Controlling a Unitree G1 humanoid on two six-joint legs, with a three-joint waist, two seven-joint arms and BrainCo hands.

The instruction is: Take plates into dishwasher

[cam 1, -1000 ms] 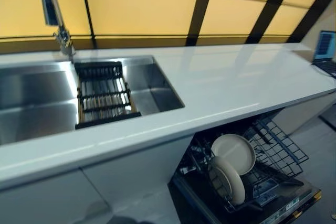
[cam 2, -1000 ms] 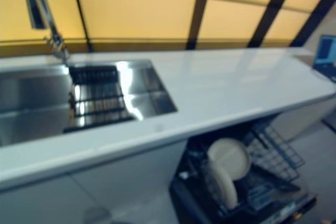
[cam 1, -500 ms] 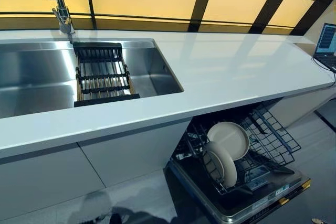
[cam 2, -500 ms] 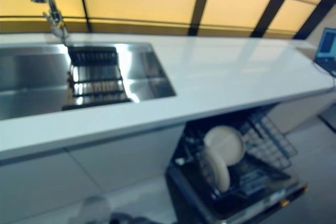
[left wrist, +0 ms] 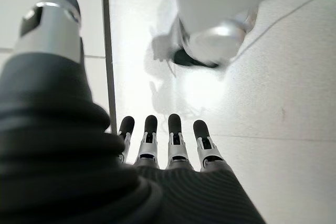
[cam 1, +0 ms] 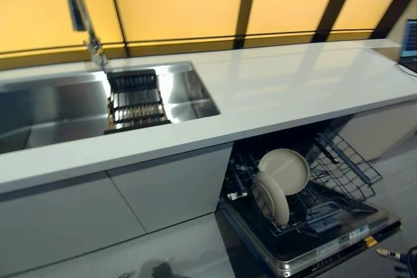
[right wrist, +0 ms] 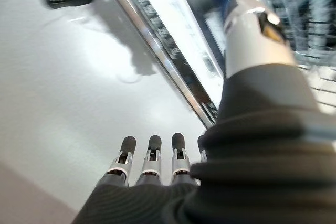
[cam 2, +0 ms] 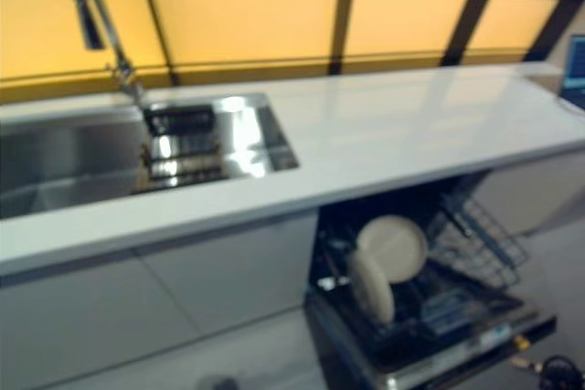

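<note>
A: While the eye views show little of the hands, what do they give?

B: Two plates (cam 1: 281, 177) stand on edge in the rack (cam 1: 326, 187) of the open dishwasher (cam 1: 313, 245), under the counter (cam 1: 293, 89), right of the sink (cam 1: 65, 105).

A: And the wrist views?

B: The left hand (left wrist: 168, 150) and right hand (right wrist: 152, 163), fingers straight and holding nothing, hang over the floor (left wrist: 273, 103); the right one is near the dishwasher's door edge. I can read no writing.

I am standing in a kitchen: a white countertop (cam 1: 280, 89) is running across the frame, a steel sink (cam 1: 58, 112) with a tall faucet (cam 1: 81, 14) is sitting at upper left, and an open dishwasher (cam 1: 306, 216) is holding plates (cam 1: 277, 183) at lower right.
</note>
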